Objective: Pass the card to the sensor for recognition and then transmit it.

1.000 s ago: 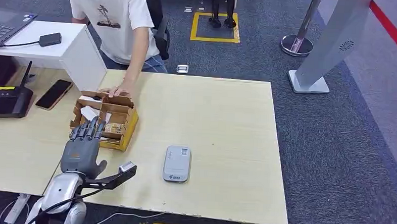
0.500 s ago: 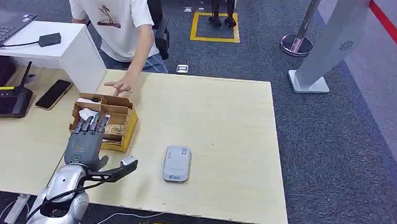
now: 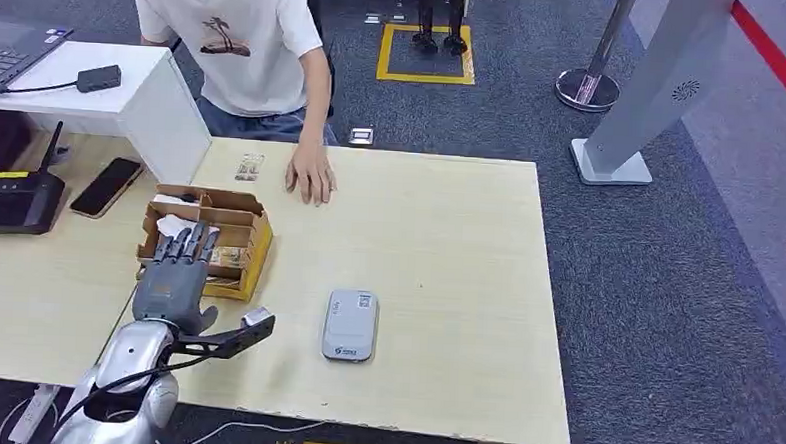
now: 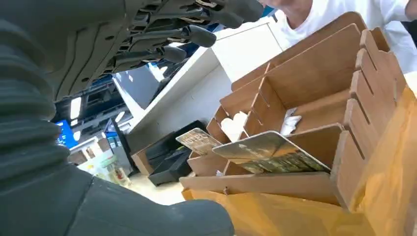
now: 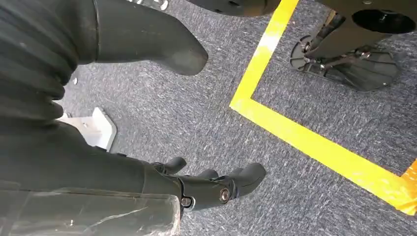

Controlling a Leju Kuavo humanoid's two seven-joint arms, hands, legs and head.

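Observation:
A brown cardboard organiser box (image 3: 258, 248) stands on the left part of the wooden table (image 3: 438, 234). A card (image 3: 226, 257) lies in its near compartment; in the left wrist view this card (image 4: 268, 151) leans on a divider of the box (image 4: 305, 73), with a second card (image 4: 198, 140) behind it. My left hand (image 3: 171, 277) hovers at the box's near edge, fingers (image 4: 189, 33) stretched out over it and holding nothing. The grey sensor (image 3: 351, 323) lies flat to the right of the hand. My right hand (image 5: 211, 187) hangs over the floor, empty, fingers apart.
A person in a white shirt sits behind the table, one hand (image 3: 311, 178) flat on it. A small item (image 3: 249, 166) lies near the far edge. A phone (image 3: 107, 187), a black device (image 3: 9, 203) and a white stand (image 3: 134, 96) sit to the left.
The person's hand left the box's back edge and now rests on the table to its right; a small item now lies near the far edge. My left hand edged forward over the box.

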